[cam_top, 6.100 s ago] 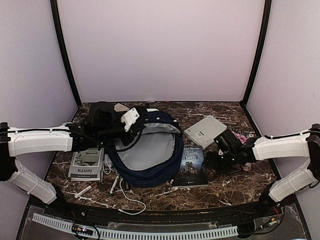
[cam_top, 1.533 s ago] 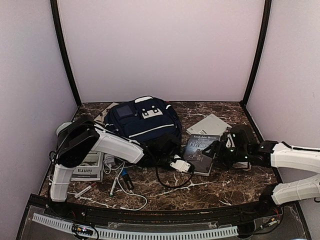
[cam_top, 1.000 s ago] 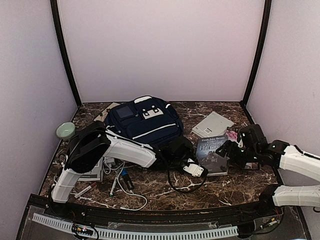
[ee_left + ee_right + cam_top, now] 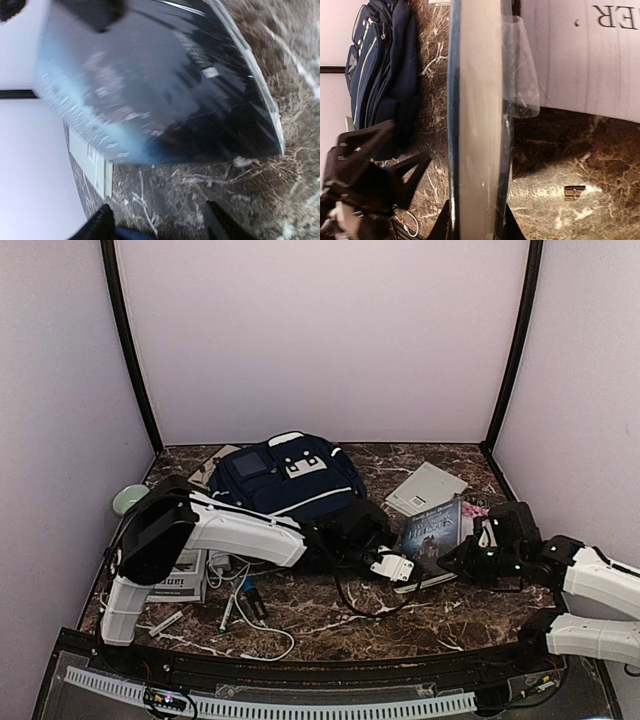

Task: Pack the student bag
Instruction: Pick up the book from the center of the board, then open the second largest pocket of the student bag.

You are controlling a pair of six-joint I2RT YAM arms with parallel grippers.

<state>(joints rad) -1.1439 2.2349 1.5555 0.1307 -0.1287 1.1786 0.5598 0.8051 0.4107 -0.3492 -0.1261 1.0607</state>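
**Packing barely begun: book lifted, bag not seen open**

Progress: The student bag (image 4: 285,480) lies front-up at the back of the surface (image 4: 480,610), left of centre. No opening shows from above, and nothing can be seen inside it. Outside it are a book (image 4: 432,528), a grey pad (image 4: 425,487), a box (image 4: 178,580), pens (image 4: 228,612), a white cable (image 4: 262,635) and a green bowl (image 4: 127,500). In my judgement nearly all the packing is left to do. The bag will probably have to be opened before the book can go in.

Right tool (image 4: 476,221): closed narrow on the book. Its fingers pinch the book's right edge, and the book stands tilted up off the surface, to the right of the bag.

Left tool (image 4: 160,229): fingers apart at a moderate width and holding nothing, with bare surface between them. The book's dark cover is just ahead; the blur hides whether they touch.
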